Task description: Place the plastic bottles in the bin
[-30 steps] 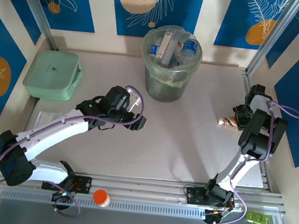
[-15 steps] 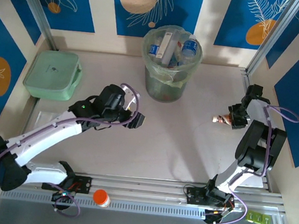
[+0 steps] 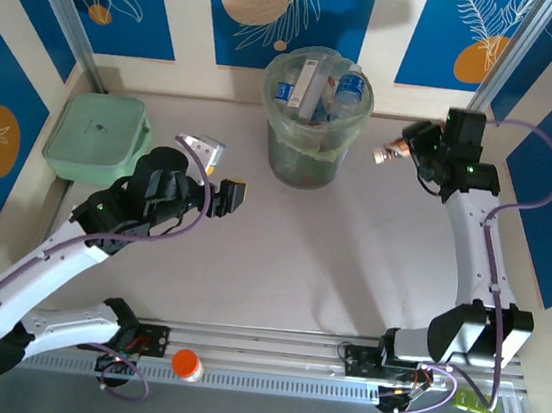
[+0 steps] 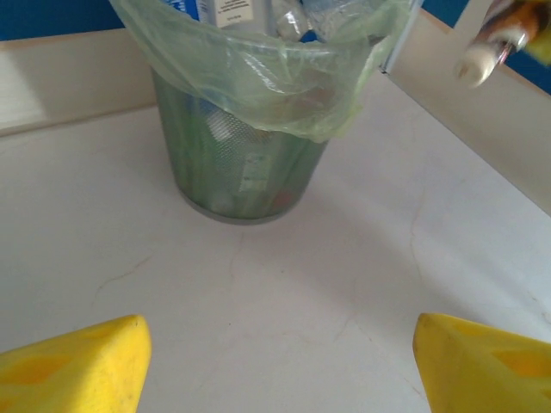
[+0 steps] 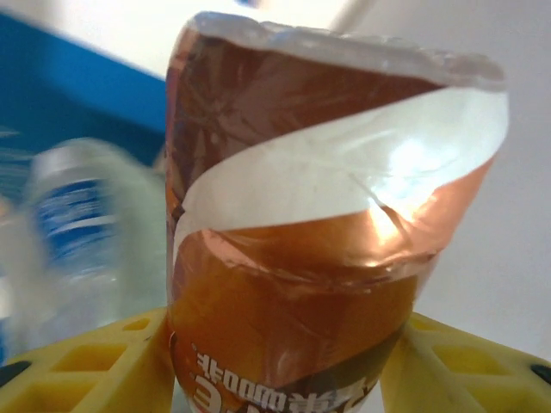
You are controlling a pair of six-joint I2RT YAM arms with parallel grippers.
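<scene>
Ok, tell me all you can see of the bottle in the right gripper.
The bottle is small, wrapped in a glossy orange-brown label with a white swirl band and some print. Its pale cap end points toward the bin. It is held off the table, tilted near level, just right of the bin's rim, not yet over the opening. Only the right gripper touches it, yellow fingers on both sides.

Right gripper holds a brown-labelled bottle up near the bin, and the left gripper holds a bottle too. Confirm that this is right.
Not quite. The left gripper holds nothing: the left wrist view shows its yellow fingers apart with bare table between them. The rest stands: the right gripper holds the brown-labelled bottle up near the bin.
</scene>
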